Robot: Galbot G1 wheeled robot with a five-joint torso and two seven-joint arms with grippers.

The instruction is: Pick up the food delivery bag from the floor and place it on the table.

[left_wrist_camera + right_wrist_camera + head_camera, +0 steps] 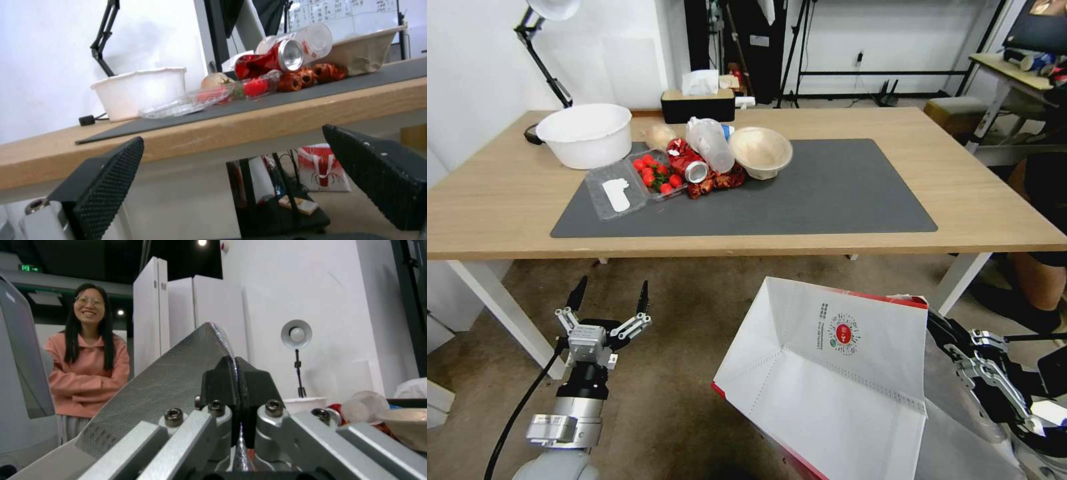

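The left gripper hangs low over the floor, short of the table's near edge, its two fingers spread wide and holding nothing; from its own wrist camera the table edge sits just above and ahead of it, so it is idle and out of the work. Above and beyond that gripper, on and beside the dark mat, lies the clutter to keep clear of: a white bowl, an open clear tray of strawberries, a crushed red can, a plastic bottle and a beige paper bowl.

To the right of the left gripper, the food delivery bag is off the carpet, tilted, its top edge about level with the table's underside as the head camera shows it; the bag's far rim touches the right gripper, whose black pads are pressed together on a thin sheet of the silver lining, so it is clenched on the bag's wall rather than on a strap handle, though how deep the bite goes is hard to judge.

The step in hand looks like holding the bag still beside the table. A pinch on thin paper and foil may tear or slip, so the rise should be slow and steady, without swinging; the bag's base must pass fully above the table edge before it travels forward; the bare stretch of mat beyond the right gripper, well apart from the bowls and can, seems the safest place to aim for.
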